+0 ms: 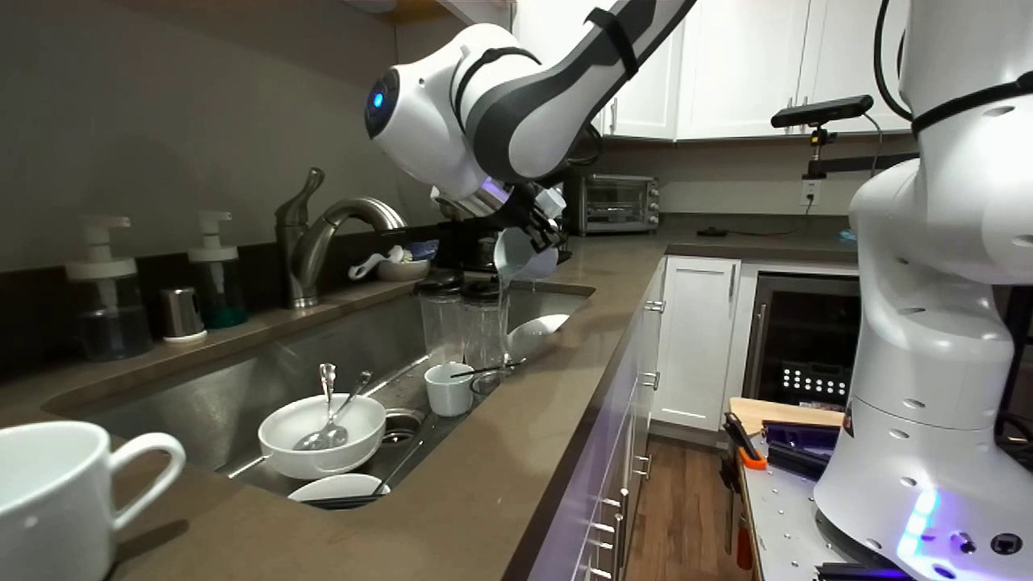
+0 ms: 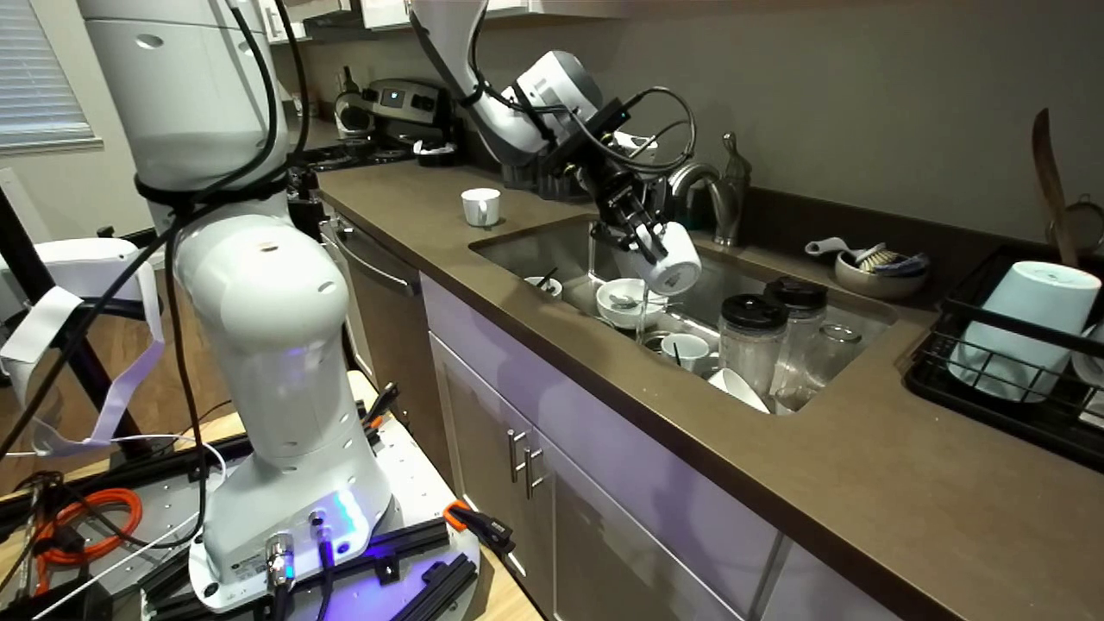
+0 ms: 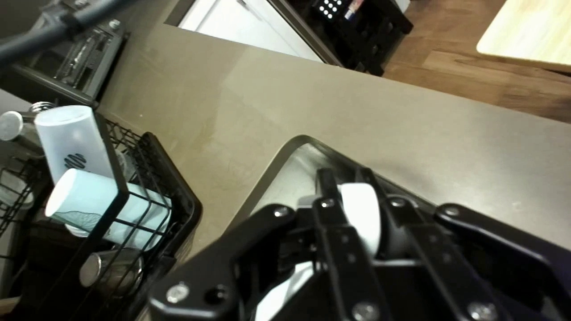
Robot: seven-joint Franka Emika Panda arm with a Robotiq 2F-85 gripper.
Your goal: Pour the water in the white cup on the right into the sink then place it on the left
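Note:
The white cup (image 1: pixel 517 257) is tipped over above the sink (image 1: pixel 355 331), its mouth turned downward. It also shows in an exterior view (image 2: pixel 678 266) over the sink (image 2: pixel 539 247). A thin stream of water (image 1: pixel 504 311) falls from the cup into the basin. My gripper (image 1: pixel 545 226) is shut on the cup, as the exterior view (image 2: pixel 642 246) also shows. In the wrist view, a white part of the cup (image 3: pixel 363 216) sits between the fingers (image 3: pixel 345 178); the rest of the cup is mostly hidden by the gripper.
A white mug with a loop handle (image 1: pixel 48 500) stands on the counter, beyond the sink's end. The basin holds a bowl with spoons (image 1: pixel 323 436), a small cup (image 1: pixel 449 391) and lidded clear containers (image 2: pixel 753 336). The faucet (image 2: pixel 729 203) rises behind. A dish rack (image 2: pixel 992 362) stands beside the sink.

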